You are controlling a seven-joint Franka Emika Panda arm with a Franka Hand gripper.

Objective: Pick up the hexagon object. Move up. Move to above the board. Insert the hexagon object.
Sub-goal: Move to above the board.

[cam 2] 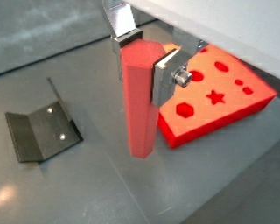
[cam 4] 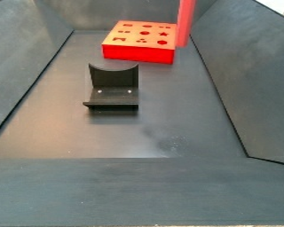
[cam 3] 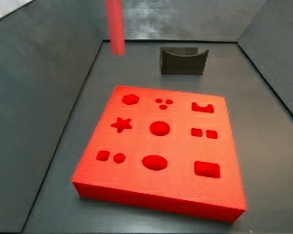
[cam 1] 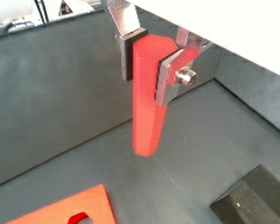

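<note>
Upright, hexagon object [cam 2: 139, 96] between pincer [cam 2: 147, 57] fingers.

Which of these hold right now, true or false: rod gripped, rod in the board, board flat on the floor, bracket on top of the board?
1. The gripper holds the rod between its fingers. True.
2. The rod sits in a recess of the board. False: in both side views it hangs beside the board, not inserted.
3. The board lies flat on the floor. True.
4. The fixture stands on the board. False: it stands on the floor, apart from it.
</note>
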